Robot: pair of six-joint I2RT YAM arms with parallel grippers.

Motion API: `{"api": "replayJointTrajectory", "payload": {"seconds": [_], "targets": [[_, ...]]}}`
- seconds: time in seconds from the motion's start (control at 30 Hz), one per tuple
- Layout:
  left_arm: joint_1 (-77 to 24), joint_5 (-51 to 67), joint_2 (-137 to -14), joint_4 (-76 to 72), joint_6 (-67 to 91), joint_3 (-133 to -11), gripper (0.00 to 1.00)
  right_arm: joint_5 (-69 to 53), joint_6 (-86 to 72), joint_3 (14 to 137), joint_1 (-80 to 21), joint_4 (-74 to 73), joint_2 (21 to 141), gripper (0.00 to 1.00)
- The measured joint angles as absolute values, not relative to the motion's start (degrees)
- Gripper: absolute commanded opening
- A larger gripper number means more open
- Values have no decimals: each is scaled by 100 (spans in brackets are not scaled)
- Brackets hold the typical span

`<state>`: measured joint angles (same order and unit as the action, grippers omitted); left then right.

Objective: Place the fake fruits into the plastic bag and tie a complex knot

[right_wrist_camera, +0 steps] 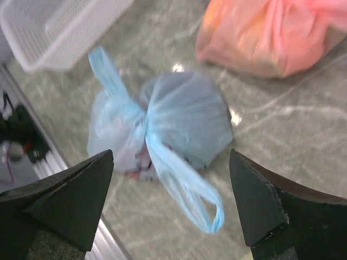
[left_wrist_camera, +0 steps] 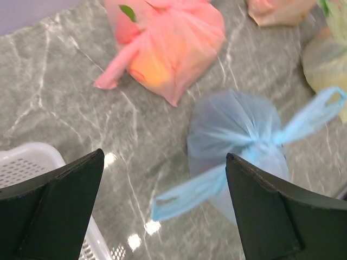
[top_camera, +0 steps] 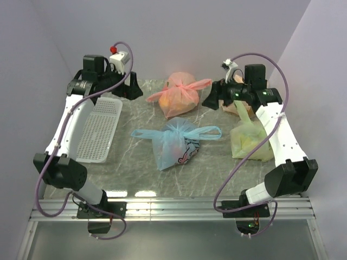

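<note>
The light blue plastic bag (top_camera: 174, 145) lies tied in the middle of the table. Its knot (top_camera: 185, 132) sits on top, with the long handle ends sticking out left and right. A dark, patterned thing with reddish parts is inside it and shows plainly. My left gripper (top_camera: 132, 86) hovers open at the back left, well away from the bag (left_wrist_camera: 233, 124) and its knot (left_wrist_camera: 261, 146). At the back right my right gripper (top_camera: 214, 97) is also open and empty. Seen from that wrist, the bag (right_wrist_camera: 187, 111), the knot (right_wrist_camera: 142, 122) and a handle loop lie below the open gripper (right_wrist_camera: 171, 152). The left gripper (left_wrist_camera: 164, 154) holds nothing.
A knotted pink-orange bag (top_camera: 179, 95) lies at the back centre. Another one (top_camera: 234, 108) sits behind the right gripper. A yellow-green bag (top_camera: 249, 141) rests by the right arm. A white perforated tray (top_camera: 100, 130) lies along the left side.
</note>
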<state>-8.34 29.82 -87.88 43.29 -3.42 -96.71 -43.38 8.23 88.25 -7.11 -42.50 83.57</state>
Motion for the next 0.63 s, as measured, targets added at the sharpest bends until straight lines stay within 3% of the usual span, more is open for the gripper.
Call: {"api": "replayJointTrajectory", "payload": {"seconds": [0.23, 0.63], "targets": [[-834, 2486, -9673, 3916, 113, -9963, 99, -3155, 80, 9164, -1474, -3135, 9161, 96], [-845, 1955, -10106, 3551, 263, -8842, 99, -2591, -449, 8276, -1776, -2574, 9603, 98]]}}
